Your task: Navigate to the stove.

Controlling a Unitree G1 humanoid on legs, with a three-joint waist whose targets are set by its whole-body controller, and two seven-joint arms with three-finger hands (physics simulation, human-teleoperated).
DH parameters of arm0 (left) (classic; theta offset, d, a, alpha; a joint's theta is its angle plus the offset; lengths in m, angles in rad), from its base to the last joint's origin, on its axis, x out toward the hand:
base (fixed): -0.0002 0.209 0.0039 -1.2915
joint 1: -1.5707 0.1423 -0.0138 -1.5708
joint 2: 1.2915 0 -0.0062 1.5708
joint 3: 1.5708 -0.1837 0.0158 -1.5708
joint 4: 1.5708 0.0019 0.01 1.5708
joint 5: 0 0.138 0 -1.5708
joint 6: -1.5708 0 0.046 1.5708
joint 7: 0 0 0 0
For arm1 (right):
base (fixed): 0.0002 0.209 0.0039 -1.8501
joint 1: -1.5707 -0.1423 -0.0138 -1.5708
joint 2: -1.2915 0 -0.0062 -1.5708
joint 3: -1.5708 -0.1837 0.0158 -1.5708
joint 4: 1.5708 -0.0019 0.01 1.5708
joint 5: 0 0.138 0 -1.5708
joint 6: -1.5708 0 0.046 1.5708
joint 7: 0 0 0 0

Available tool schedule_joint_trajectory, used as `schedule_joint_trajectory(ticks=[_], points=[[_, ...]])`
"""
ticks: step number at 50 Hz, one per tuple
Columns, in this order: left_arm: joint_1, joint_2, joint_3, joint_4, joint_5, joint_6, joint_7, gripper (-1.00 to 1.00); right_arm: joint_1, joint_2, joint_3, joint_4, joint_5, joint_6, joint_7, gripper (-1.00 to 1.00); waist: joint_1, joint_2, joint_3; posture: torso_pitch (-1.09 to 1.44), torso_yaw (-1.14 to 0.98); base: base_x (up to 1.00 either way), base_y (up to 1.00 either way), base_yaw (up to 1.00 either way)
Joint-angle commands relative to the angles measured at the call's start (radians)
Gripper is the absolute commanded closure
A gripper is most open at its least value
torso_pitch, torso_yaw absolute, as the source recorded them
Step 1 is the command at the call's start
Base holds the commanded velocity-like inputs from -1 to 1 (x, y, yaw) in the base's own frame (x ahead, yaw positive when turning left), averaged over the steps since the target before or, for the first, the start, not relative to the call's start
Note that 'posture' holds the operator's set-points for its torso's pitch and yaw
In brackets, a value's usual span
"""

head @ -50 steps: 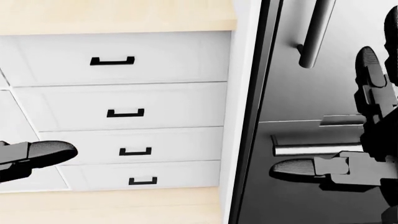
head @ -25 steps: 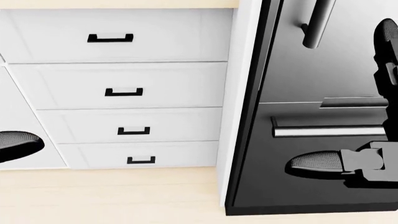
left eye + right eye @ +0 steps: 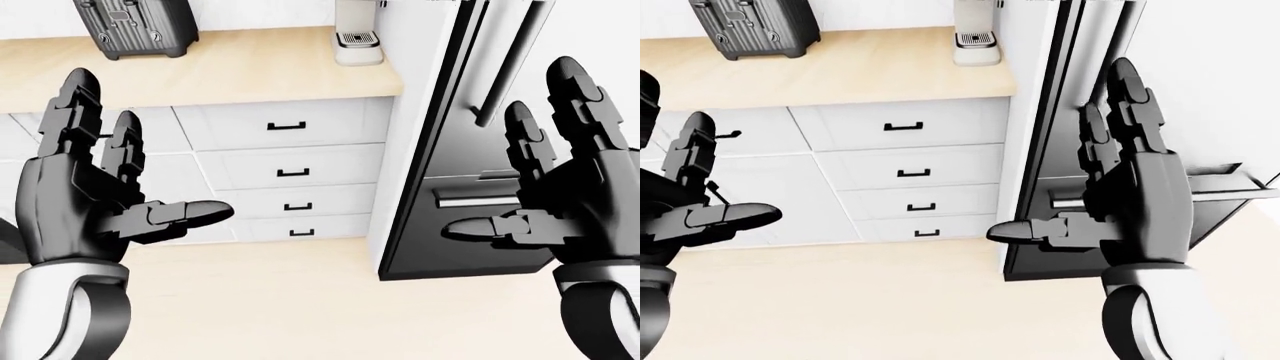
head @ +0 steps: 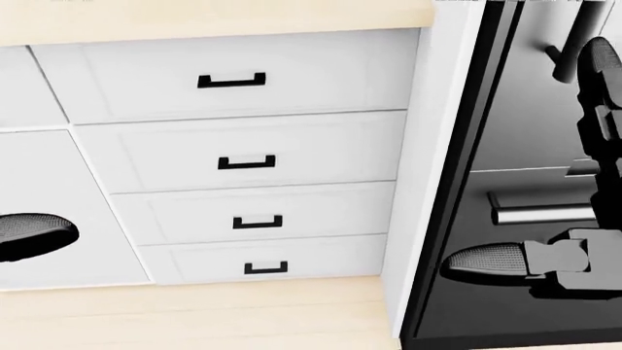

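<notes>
No stove shows in any view. My left hand [image 3: 150,150] is open and empty, fingers spread, at the left of the left-eye view. My right hand [image 3: 500,157] is open and empty at the right, in front of a dark fridge [image 3: 455,232]. In the head view only the left thumb tip [image 4: 34,235] and the right thumb [image 4: 486,260] and fingers show.
A stack of white drawers [image 4: 243,120] with black handles stands under a light wooden counter [image 3: 220,71]. A dark toaster [image 3: 135,26] and a white coffee machine [image 3: 357,34] sit on it. The fridge has bar handles [image 4: 539,214]. The floor [image 3: 300,307] is light wood.
The whole head picture has shifted: the drawers and fridge edge first slid up, then right and down, so the camera has moved. Both hands stay open.
</notes>
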Motion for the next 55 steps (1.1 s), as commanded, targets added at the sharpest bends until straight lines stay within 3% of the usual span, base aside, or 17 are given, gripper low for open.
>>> schedule_joint_trajectory(ticks=[1,4,10,12,13,14,25,26,29,34,37,38,39,42,47,53,55], points=[[-0.023,0.008,0.012,-0.031,0.014,-0.027,-0.008,-1.00,-0.016,-0.018,-0.025,-0.018,-0.016,-0.023,0.007,-1.00,-0.004,0.006,-0.019,0.00,0.00,0.00,0.55,0.00],[-0.021,-0.001,0.009,-0.032,0.024,-0.027,-0.019,-1.00,-0.015,0.002,-0.033,-0.018,-0.033,-0.012,0.020,-1.00,0.003,-0.029,-0.026,0.00,0.00,0.00,0.54,0.00],[-0.010,-0.014,-0.002,-0.036,0.062,-0.031,-0.043,-1.00,-0.010,-0.003,-0.035,-0.018,-0.027,-0.016,0.018,-1.00,0.003,-0.093,-0.006,0.00,0.00,0.00,0.54,0.00],[-0.013,-0.018,0.001,-0.037,0.066,-0.026,-0.049,-1.00,-0.010,-0.009,-0.032,-0.018,-0.020,-0.018,0.011,-1.00,0.003,-0.140,-0.015,0.00,0.00,0.00,0.33,0.00],[-0.014,-0.020,0.005,-0.036,0.066,-0.025,-0.051,-1.00,-0.010,-0.014,-0.029,-0.018,-0.017,-0.021,0.008,-1.00,0.004,-0.102,0.004,0.00,0.00,0.00,0.00,0.00],[-0.017,-0.021,0.005,-0.039,0.064,-0.020,-0.049,-1.00,-0.009,-0.012,-0.029,-0.018,-0.018,-0.020,0.009,-1.00,0.009,-0.096,-0.001,0.00,0.00,0.00,0.00,0.00],[-0.014,-0.021,0.003,-0.038,0.062,-0.019,-0.048,-1.00,-0.006,-0.017,-0.031,-0.018,-0.011,-0.017,0.009,-1.00,0.015,-0.064,-0.007,0.00,0.00,0.00,0.00,0.00],[-0.015,-0.022,0.005,-0.039,0.061,-0.017,-0.049,-1.00,-0.007,-0.020,-0.032,-0.018,-0.006,-0.018,0.006,-1.00,0.010,-0.054,-0.021,0.00,0.00,0.00,0.07,0.00],[-0.020,-0.021,0.012,-0.043,0.048,-0.009,-0.041,-1.00,-0.005,-0.017,-0.031,-0.018,-0.010,-0.015,0.009,-1.00,0.003,-0.053,-0.023,0.00,0.00,0.00,0.08,0.00],[-0.018,-0.018,0.010,-0.039,0.043,-0.015,-0.038,-1.00,-0.002,-0.021,-0.027,-0.018,-0.014,-0.018,0.011,-1.00,-0.003,-0.068,-0.017,0.00,0.00,0.00,0.10,0.00],[-0.018,-0.017,0.011,-0.040,0.038,-0.013,-0.034,-1.00,-0.001,-0.013,-0.022,-0.018,-0.029,-0.017,0.020,-1.00,-0.004,-0.134,-0.019,0.00,0.00,0.00,0.32,0.00],[-0.019,-0.016,0.013,-0.040,0.036,-0.012,-0.034,-1.00,-0.001,-0.010,-0.019,-0.018,-0.035,-0.016,0.023,-1.00,-0.012,-0.116,-0.016,0.00,0.00,0.00,0.50,0.00],[-0.017,-0.016,0.012,-0.037,0.039,-0.017,-0.036,-1.00,0.000,-0.008,-0.017,-0.018,-0.037,-0.015,0.023,-1.00,-0.006,-0.138,-0.026,0.00,0.00,0.00,0.51,0.00],[-0.012,-0.019,0.005,-0.030,0.054,-0.029,-0.047,-1.00,0.000,0.002,-0.009,-0.018,-0.057,-0.011,0.036,-1.00,-0.013,-0.136,-0.031,0.00,0.00,0.00,0.50,0.00],[-0.017,-0.021,0.007,-0.032,0.052,-0.021,-0.048,-1.00,-0.004,0.015,-0.010,-0.018,-0.069,-0.002,0.048,-1.00,-0.011,-0.100,-0.019,0.00,0.00,0.00,0.50,0.00],[-0.015,-0.022,0.005,-0.036,0.053,-0.019,-0.049,-1.00,-0.001,0.008,-0.010,-0.018,-0.060,-0.003,0.043,-1.00,-0.019,-0.030,-0.021,0.00,0.00,0.00,0.55,0.00],[-0.017,-0.023,0.007,-0.038,0.049,-0.015,-0.047,-1.00,-0.003,0.005,-0.013,-0.018,-0.051,-0.002,0.039,-1.00,-0.018,-0.026,-0.025,0.00,0.00,0.00,0.75,0.00]])
